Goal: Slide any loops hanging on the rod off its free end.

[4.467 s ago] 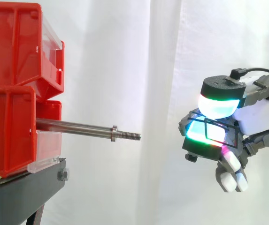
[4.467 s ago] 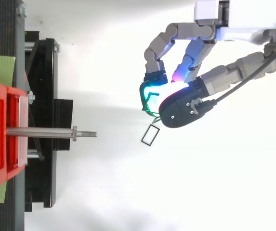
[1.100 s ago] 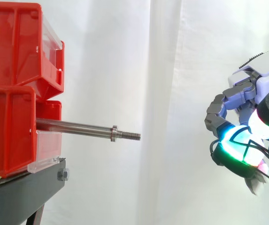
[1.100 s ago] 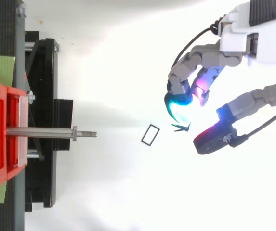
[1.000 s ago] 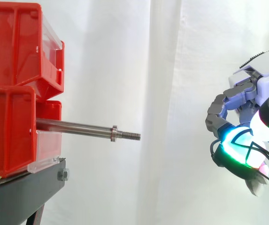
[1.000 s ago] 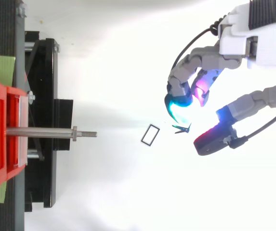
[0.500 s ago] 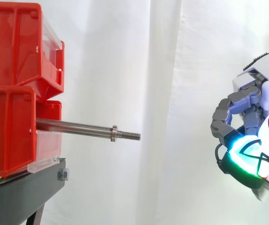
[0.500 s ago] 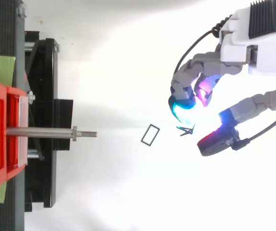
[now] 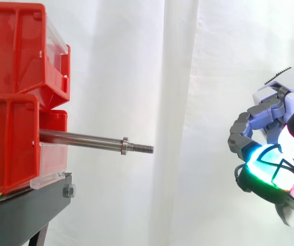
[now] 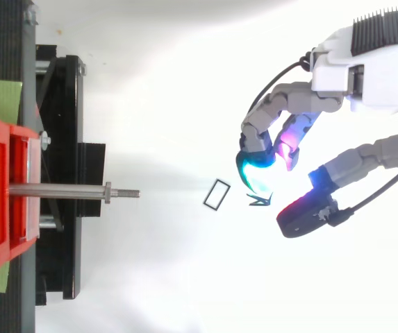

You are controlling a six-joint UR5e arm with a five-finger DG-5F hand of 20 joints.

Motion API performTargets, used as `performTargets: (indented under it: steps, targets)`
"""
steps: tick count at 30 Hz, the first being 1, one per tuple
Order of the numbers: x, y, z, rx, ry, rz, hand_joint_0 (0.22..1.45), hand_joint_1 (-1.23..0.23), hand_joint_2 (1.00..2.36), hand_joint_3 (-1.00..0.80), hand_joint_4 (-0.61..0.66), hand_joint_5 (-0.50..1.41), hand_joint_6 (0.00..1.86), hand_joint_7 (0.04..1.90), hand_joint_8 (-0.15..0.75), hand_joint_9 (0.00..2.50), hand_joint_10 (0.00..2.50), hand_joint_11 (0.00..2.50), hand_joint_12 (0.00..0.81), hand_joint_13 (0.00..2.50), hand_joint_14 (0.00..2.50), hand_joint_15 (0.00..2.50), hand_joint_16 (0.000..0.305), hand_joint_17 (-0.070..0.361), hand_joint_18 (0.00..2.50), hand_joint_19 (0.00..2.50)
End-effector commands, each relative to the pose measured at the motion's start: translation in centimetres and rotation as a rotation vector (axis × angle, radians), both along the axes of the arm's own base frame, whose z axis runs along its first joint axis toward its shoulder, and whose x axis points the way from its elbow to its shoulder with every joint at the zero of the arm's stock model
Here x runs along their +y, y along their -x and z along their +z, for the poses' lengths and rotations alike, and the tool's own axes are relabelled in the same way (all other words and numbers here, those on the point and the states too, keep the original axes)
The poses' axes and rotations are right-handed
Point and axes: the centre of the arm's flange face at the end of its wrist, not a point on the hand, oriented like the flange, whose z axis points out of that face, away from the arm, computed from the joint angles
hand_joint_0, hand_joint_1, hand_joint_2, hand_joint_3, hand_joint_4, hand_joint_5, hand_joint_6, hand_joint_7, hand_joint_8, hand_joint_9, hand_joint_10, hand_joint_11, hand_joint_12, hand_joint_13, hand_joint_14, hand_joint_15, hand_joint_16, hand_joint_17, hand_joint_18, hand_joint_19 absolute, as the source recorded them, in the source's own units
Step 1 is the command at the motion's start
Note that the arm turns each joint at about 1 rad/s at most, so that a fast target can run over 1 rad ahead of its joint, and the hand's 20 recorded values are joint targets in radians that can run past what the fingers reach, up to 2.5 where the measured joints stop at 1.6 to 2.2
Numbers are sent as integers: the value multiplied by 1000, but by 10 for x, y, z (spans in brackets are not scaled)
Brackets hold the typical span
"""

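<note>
Steel rod (image 9: 85, 139) stuck out level from the stacked red bins (image 9: 8, 102) on the black stand (image 9: 23, 215), its threaded free end pointing toward the hand. In the side view the hand (image 9: 240, 134) hung well off that free end, slightly below rod height, before the white curtain (image 9: 188, 77). Its fingers (image 10: 258, 132) were curled, glowing cyan and green at the tips, with the thumb spread apart from them. A thin black wire loop (image 9: 285, 177) hung at those curled fingertips, carried in the air; from above it appeared edge-on (image 10: 260, 201) between fingertips and thumb. A second loop (image 10: 217, 193), rectangular, showed in the top view against the white ground, between the rod's tip and the hand, touching neither.
</note>
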Motion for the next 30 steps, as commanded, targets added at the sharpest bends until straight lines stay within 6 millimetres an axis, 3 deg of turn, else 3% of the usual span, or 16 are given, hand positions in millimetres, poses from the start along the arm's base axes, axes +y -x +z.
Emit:
performTargets:
  steps: [1, 16, 26, 30]
  targets:
    - [1, -4, 2, -31, -4, 2, 671, -718, 1008, -414, -108, -210, 900, 931, 235, 995, 17, 459, 261, 910, 8, 216, 39, 87, 872, 430]
    - [2, -15, 6, -115, 15, 8, 691, -715, 1003, -458, -130, -213, 899, 918, 227, 1002, 17, 460, 262, 921, 8, 218, 38, 85, 882, 418]
    - [-3, -10, 4, -104, 302, 99, 688, -719, 1005, -453, -130, -215, 899, 918, 229, 998, 15, 457, 261, 923, 10, 221, 38, 85, 883, 417]
    - [-2, -11, 4, -106, 335, 112, 684, -714, 1006, -440, -131, -215, 899, 917, 227, 999, 14, 455, 259, 924, 10, 220, 38, 85, 881, 418]
